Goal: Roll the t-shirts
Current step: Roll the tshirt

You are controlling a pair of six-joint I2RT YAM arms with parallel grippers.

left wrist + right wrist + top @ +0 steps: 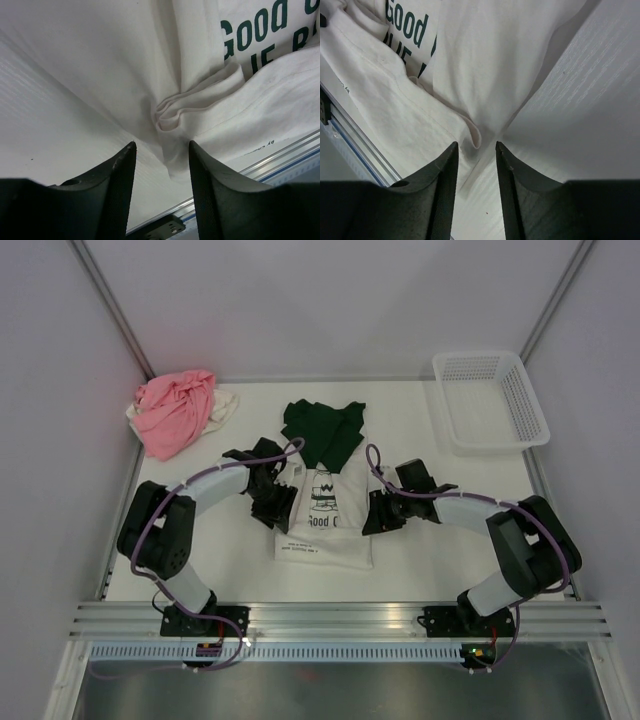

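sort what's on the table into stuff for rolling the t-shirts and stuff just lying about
For the job: cream-white cloth t-shirt with dark lettering; crumpled pink cloth t-shirt; cream cloth piece beside it.
Lying about: white plastic mesh basket.

The left gripper (161, 147) and right gripper (476, 146) show their fingertips both to the wrist cameras and from above. Beyond both grippers, the dark green sleeves cover the collar end of the cream-white cloth t-shirt with dark cartoon and lettering (325, 545). Both wrist views cut the lettering off after "Good". The small print by the hem is too small to read. Well to the left of the left gripper, a plain cream cloth t-shirt (226, 405) lies mostly buried under a crumpled pink cloth t-shirt (175, 412).
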